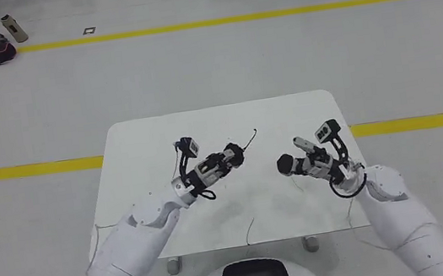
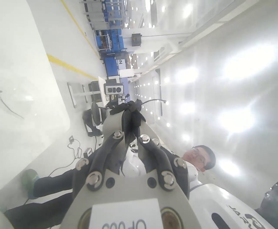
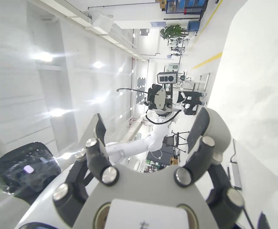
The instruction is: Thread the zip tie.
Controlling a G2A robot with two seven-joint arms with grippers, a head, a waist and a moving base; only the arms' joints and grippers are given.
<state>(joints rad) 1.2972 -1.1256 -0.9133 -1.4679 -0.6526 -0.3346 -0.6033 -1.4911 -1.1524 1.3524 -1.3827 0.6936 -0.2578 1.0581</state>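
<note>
Left hand [image 1: 233,154] sits just left of centre in the top view, raised over the white worktop [image 1: 146,148], fingers closed tight on the black zip tie [image 1: 247,140]. The tie's free length sticks out past the fingertips, up and to the right in that frame, toward the other arm. In the left wrist view the tie [image 2: 152,100] arcs out from the pinch and ends in a small block, probably the head, though it is tiny there. Held in the air, not flat on the worktop, so both ends can be reached for threading. Right hand [image 1: 285,164] is right of centre in the top view, facing the left one and near it but apart. Its fingers are spread wide with nothing between them, seen plainly in the right wrist view [image 3: 149,116]. It looks posed to take the free end. Task judged early: tie not looped, no end in the head yet.
</note>
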